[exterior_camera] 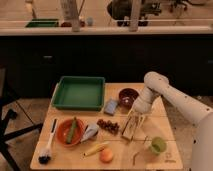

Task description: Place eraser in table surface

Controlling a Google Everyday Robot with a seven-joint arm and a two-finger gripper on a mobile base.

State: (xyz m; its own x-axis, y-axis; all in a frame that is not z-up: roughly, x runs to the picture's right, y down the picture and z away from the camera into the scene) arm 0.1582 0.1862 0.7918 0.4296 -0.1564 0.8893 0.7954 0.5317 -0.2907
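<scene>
My gripper (130, 131) hangs from the white arm that reaches in from the right. It points down at the pale wooden table surface (150, 120), just right of the dark grapes (108, 125) and in front of the dark red bowl (128, 96). A small dark patch with tan edges shows at the gripper's tip, close to the tabletop. I cannot tell whether this is the eraser. No eraser lies plainly in view elsewhere on the table.
A green tray (80, 92) stands at the back left, with a blue-grey block (110, 106) beside it. An orange bowl (70, 131), a brush (47, 147), a banana (95, 149), an orange (106, 156) and a green cup (158, 145) are along the front.
</scene>
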